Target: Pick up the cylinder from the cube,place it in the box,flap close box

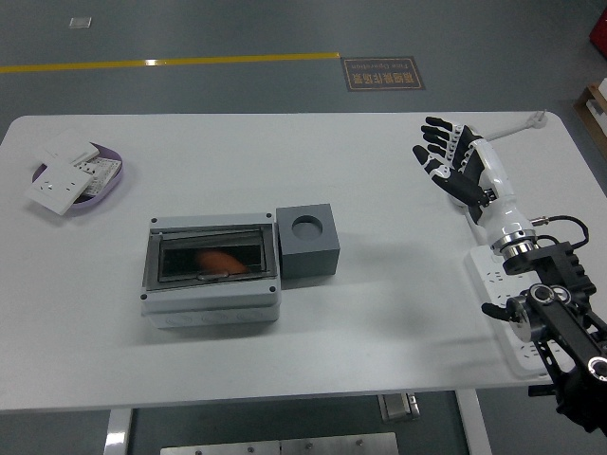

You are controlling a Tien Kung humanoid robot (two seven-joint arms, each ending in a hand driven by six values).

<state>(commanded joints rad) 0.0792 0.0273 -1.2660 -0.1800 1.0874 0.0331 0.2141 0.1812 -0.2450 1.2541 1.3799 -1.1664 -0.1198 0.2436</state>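
Grey box [211, 269] with one orange cylinder [220, 260] inside, one cube [307, 244] beside; right robot hand [453, 157] spread, empty

Closed box [211, 268] beside cube [307, 243] — right hand [455, 161] open, empty.

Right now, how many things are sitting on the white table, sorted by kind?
Grey plastic box with clear flap, an orange object inside: 1
Dark grey cube with round hole: 1
Purple dish: 1
White wall switch plates in that dish: at least 2
White power strip: 1
Total: at least 6; the robot's right hand, open, hovers above.
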